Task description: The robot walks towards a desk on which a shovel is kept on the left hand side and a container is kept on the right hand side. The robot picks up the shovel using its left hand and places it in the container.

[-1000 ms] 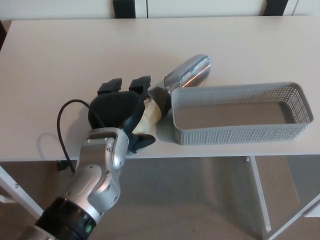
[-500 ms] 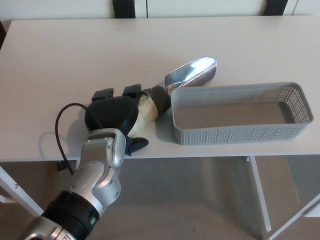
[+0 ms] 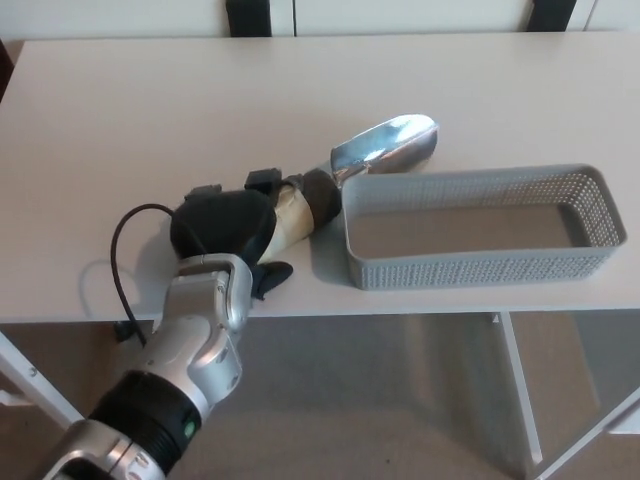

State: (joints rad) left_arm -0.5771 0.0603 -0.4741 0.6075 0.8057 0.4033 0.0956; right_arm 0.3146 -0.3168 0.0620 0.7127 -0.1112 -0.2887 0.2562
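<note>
Basically, the left hand [image 3: 232,228] was wrapped around the shovel [image 3: 352,168] at its pale handle, fingers curled over the top and thumb tucked under near the surface [image 3: 150,110] edge; so a firm hold on the shovel, not a loose touch; the right hand was out of view; the shovel's metal scoop pointed up and to the right, tip just behind the far left corner of the container [image 3: 480,225]; whether the scoop rested on the surface or was slightly raised could not be told, though a dark shadow sat close under it; the grip sat on the handle end probably so the scoop stayed free to go over the rim first; the grey perforated container lay lengthwise on the right side of the surface, near the front edge, empty as far as visible, open side up, which left a long landing zone for the scoop; a black cable [image 3: 130,250] looped from the wrist across the surface, clear of the shovel; judged step: shovel grasped, transfer toward the container not yet done; next move likely needs lift enough to clear the container's near wall.
</note>
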